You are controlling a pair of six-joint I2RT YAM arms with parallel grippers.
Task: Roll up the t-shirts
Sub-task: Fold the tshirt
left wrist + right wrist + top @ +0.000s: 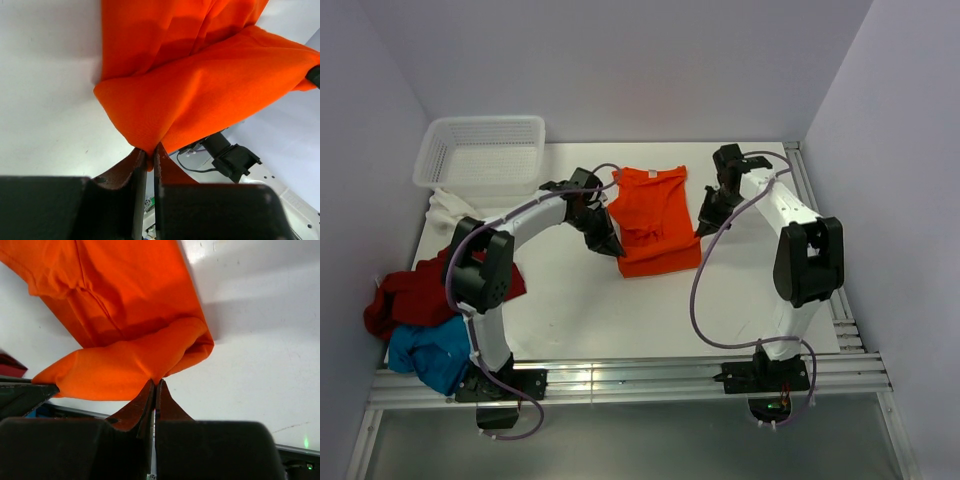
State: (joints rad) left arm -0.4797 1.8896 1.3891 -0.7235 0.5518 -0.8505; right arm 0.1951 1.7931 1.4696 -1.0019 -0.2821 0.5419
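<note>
The bright orange t-shirt [655,225] lies spread on the white table, collar toward the far side. My left gripper [613,247] is at its lower left edge, and in the left wrist view the jaws [150,152] pinch a raised fold of the orange cloth [200,90], with a narrow gap between them. My right gripper [701,230] is at the shirt's right edge. Seen from the right wrist, it [155,382] is shut tight on another fold of the orange cloth [125,315]. A dark red t-shirt [405,295], a blue one [430,350] and a white one [450,208] lie heaped at the left.
A white mesh basket [480,150] stands at the far left corner. Metal rails [620,375] run along the near edge and the right side of the table. Purple walls close in the left, back and right.
</note>
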